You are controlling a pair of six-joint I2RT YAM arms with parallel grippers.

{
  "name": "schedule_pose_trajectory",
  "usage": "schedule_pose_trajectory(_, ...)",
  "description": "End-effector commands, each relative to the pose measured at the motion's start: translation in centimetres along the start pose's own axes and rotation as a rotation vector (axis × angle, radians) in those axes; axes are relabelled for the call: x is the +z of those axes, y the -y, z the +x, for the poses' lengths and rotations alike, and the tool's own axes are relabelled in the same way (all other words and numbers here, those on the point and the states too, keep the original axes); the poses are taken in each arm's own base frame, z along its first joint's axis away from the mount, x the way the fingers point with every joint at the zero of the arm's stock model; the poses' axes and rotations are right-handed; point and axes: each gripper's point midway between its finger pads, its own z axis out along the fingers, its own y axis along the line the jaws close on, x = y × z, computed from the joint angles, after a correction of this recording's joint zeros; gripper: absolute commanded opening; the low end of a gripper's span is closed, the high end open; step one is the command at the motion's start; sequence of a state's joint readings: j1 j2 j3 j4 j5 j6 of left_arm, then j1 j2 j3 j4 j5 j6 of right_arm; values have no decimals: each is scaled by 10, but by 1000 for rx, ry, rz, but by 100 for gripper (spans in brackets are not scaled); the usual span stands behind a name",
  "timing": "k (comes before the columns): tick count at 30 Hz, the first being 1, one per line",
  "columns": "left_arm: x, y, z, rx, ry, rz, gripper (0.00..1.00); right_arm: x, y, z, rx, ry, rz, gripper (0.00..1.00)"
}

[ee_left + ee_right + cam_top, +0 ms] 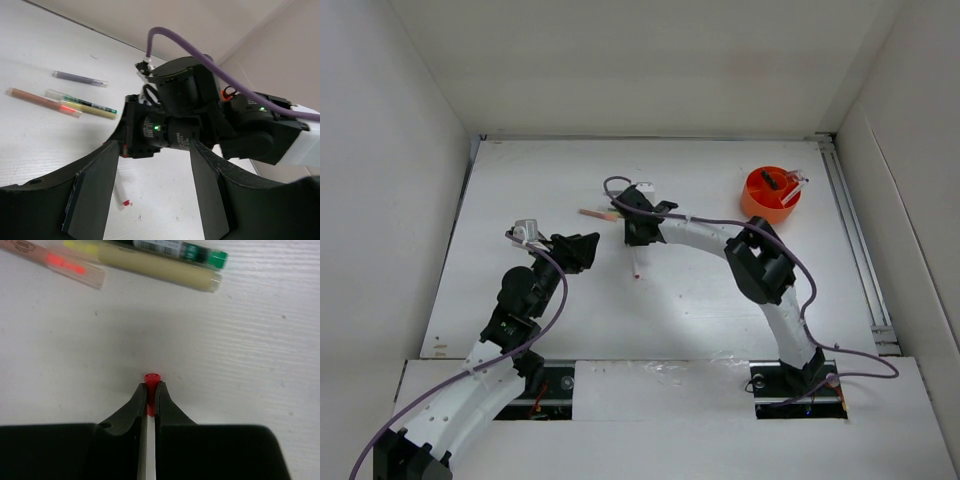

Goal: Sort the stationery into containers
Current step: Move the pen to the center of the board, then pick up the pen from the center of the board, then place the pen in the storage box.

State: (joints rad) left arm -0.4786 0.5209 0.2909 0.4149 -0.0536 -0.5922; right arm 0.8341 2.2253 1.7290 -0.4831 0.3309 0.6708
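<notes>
A: What colour is the organiser (770, 195)?
B: Bright orange. The cable (161, 30) is purple.
A: And the pens?
B: 1 white pen (151, 382) with a red tip, 1 pinkish pen (50, 257) with an orange-red band. The marker (160, 271) is pale yellow.

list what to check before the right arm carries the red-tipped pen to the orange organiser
1. right fingers shut on the red-tipped pen: ok
2. pen sits crosswise in the grip: not ok, it runs lengthwise between the fingers
3. pale yellow marker clear of the grip: ok
4. left fingers open with nothing between them: ok
5. orange organiser upright: ok
6. free compartment for the pen: cannot tell
</notes>
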Motion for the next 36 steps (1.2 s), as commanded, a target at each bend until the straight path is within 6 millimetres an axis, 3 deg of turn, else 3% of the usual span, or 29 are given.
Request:
schedule_pose_trajectory(1, 2, 13, -12, -3, 39, 43, 55, -46, -3, -59, 98, 94, -141, 0)
schedule_pose_trajectory(2, 2, 13, -12, -3, 39, 43, 55, -56, 0, -74, 123, 123, -162, 0)
schedule_pose_trajectory(3, 3, 11, -10, -2, 32, 38, 55, -75, 14, -104, 171, 186, -186, 0)
schedule_pose_trajectory(6, 3, 13, -9, -2, 25, 46, 55, -104, 47, -151, 278, 293, -196, 0)
schedule_pose_trajectory(7, 4, 11, -6, -1, 17, 40, 55, -123, 78, -180, 345, 371, -181, 0)
schedule_pose_trajectory(9, 5, 9, -4, 0, 8, 33, 55, -141, 111, -208, 438, 449, -174, 0)
schedule_pose_trajectory(10, 5, 13, -6, 0, 10, 46, 55, -147, 150, -230, 510, 512, -141, 0)
schedule_pose_trajectory(13, 7, 13, -6, 0, 10, 46, 55, -162, 218, -255, 680, 620, -61, 0)
schedule_pose_trajectory(14, 7, 13, -6, 0, 10, 46, 55, -163, 258, -264, 746, 663, -4, 0)
schedule_pose_trajectory(16, 7, 13, -3, 1, -3, 48, 55, -167, 295, -270, 832, 699, 40, 0)
schedule_pose_trajectory(17, 7, 13, -3, 1, -3, 48, 55, -166, 329, -271, 885, 721, 96, 0)
schedule_pose_trajectory(21, 7, 11, -1, 11, -10, 42, 55, -172, 393, -273, 996, 794, 196, 0)
schedule_pose_trajectory(27, 7, 14, -4, 10, -4, 47, 55, -191, 437, -262, 1004, 878, 420, 0)
schedule_pose_trajectory(28, 7, 14, -4, 10, -4, 47, 55, -191, 441, -253, 1006, 875, 450, 0)
schedule_pose_trajectory(36, 7, 15, -1, 10, -13, 63, 54, -204, 467, -234, 1002, 906, 593, 0)
